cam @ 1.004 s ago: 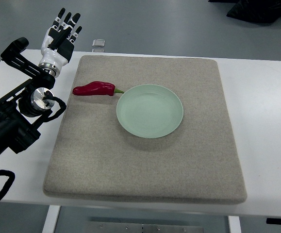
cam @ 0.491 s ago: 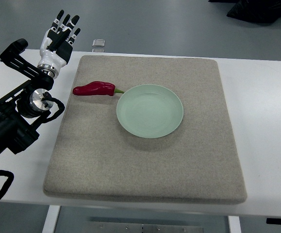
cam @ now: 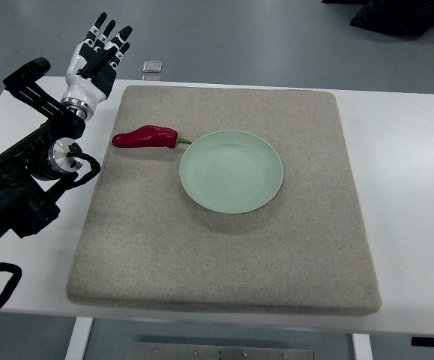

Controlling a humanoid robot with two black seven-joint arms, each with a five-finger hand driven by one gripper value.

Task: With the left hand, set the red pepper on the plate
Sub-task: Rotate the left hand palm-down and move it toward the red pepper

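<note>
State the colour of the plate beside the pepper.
Pale mint green; the plate shows clearly in the top view.

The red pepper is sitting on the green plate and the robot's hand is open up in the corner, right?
Not quite. The red pepper is not on the green plate; it lies on the grey mat just left of the plate, its stem pointing at the rim. The top view shows this. The left hand is indeed open up in the corner.

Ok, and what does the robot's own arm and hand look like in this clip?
Only the left arm shows. Its frame is black, with open bracket-like links, a round silver metal joint near the wrist and black cables looping beside it and lower down. The left hand has a white shell on the palm and black fingers with small white marks at the joints.
</note>
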